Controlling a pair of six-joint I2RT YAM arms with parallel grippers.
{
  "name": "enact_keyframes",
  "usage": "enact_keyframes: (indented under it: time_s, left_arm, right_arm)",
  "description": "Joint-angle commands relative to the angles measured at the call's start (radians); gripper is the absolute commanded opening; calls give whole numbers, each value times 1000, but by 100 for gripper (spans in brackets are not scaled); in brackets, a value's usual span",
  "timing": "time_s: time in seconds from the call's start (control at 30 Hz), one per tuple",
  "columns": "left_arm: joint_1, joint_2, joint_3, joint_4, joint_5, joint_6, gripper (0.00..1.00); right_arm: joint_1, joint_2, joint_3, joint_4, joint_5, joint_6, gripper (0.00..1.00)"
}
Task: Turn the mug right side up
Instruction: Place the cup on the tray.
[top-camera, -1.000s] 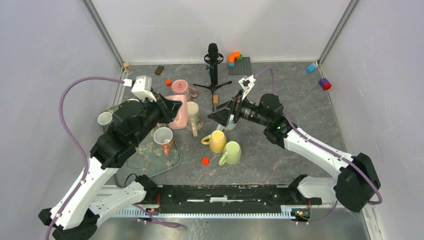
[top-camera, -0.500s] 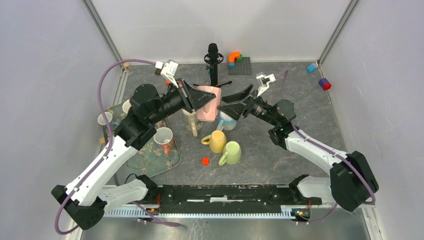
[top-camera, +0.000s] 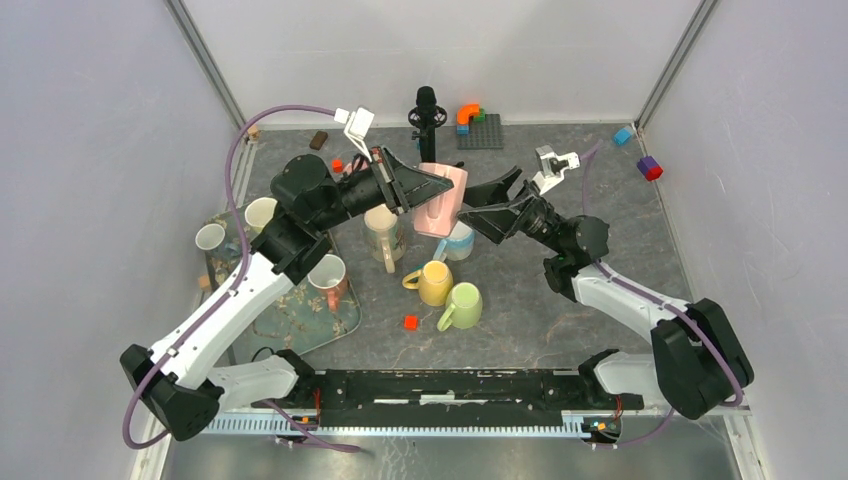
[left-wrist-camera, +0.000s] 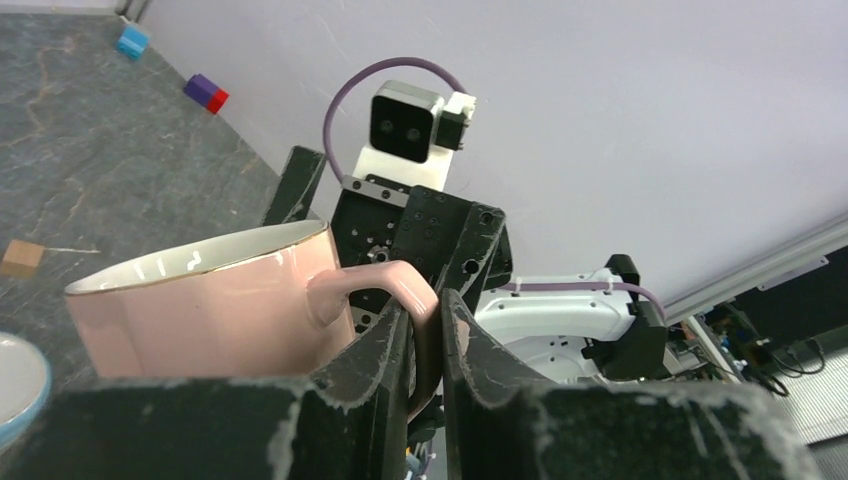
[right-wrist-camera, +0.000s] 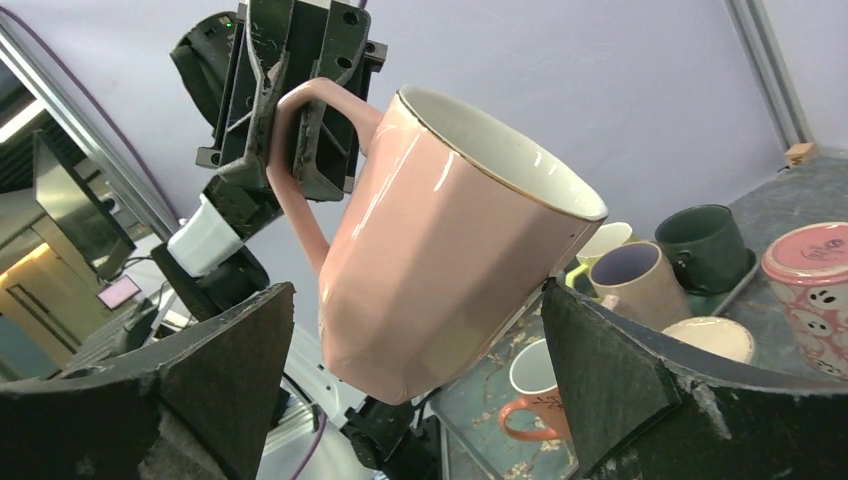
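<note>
The grey marbled counter (top-camera: 600, 200) carries a crowd of cups between the two arms. A floral tray (top-camera: 290, 320) lies at the near left, with an orange-handled mug (top-camera: 328, 275) and two pale cups on it.

The pink mug (top-camera: 445, 205) is off the counter, held in the air over the far middle, above a cream mug (top-camera: 384, 232) and a blue-and-white cup (top-camera: 460, 240). It hangs tilted, with its white inside visible from both wrist cameras. The left claw (left-wrist-camera: 425, 320) is clamped on its handle, one finger on each side of the loop.

The right claw (top-camera: 485, 205) is spread wide just right of the mug, its fingers flanking the mug's body. Whether either one touches it cannot be told.

Nearer the arms, a yellow mug (top-camera: 436, 283) and a green mug (top-camera: 463, 306) sit side by side, with a small red block (top-camera: 410, 322) just left of them.
</note>
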Motion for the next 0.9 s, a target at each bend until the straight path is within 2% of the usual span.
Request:
enact_keyframes:
  time_s: [0.0,0.2,0.47,0.87]
  left_arm:
    - [1,6,55,236,70,-93,2]
    - [-2,27,36,297,99,-133,2]
    - [-23,52,18,347,123,-159,2]
    - [-63,95,-15,415,123,-188,2]
  right_arm:
    - [0,20,-9,169,-20,89,98]
    - [0,45,-1,194,6,155,98]
    - [0,51,3,153,38,160,98]
    - [1,81,49,236,53,258,98]
